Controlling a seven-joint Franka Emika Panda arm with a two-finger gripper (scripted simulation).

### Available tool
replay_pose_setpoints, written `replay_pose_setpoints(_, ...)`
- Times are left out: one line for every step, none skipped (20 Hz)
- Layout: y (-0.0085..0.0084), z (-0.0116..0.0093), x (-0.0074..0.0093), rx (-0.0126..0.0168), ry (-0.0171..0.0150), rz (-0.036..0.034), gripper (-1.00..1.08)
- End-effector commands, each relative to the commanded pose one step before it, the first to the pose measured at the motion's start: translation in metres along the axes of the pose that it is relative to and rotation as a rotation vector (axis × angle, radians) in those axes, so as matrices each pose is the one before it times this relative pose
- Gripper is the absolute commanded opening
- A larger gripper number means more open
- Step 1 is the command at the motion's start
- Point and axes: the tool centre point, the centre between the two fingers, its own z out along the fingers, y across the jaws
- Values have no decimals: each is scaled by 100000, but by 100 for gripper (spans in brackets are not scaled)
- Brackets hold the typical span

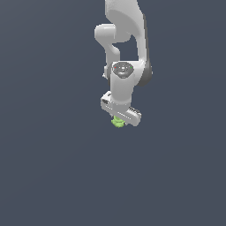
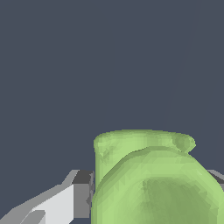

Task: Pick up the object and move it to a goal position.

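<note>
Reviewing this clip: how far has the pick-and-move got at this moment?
Done: the claw has reached the lime-green object, which sits right under it. In hand: the wrist view shows the object filling the space beside one finger, apparently gripped, though contact on the other side is barely visible. Left: carrying it to the goal, which neither view marks.

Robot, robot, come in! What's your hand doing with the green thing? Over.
Hand right over green block. Block between the fingers in wrist view; grip unconfirmed. Nothing else in view.
</note>
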Motion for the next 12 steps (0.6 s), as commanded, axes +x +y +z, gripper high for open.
replay_pose_setpoints(1931,-1987,78,86,19,47,-100)
replay_pose_setpoints(790,-804,49,49,-44,20,-100)
replay_pose_setpoints(781,-818,38,0,0,0,-100)
replay_pose_setpoints(790,-829,40,0,0,0,-100)
replay_pose_setpoints(817,-837,57,49,-44,21,-100)
replay_pose_setpoints(811,-856,46,0,0,0,-100)
replay_pose_setpoints(824,-871,50,0,0,0,-100)
replay_pose_setpoints(834,-884,53,0,0,0,-100)
replay_pose_setpoints(824,-876,56,0,0,0,-100)
replay_pose_setpoints(808,-861,59,0,0,0,-100)
replay_pose_setpoints(787,-841,63,0,0,0,-100)
replay_pose_setpoints(760,-814,65,0,0,0,-100)
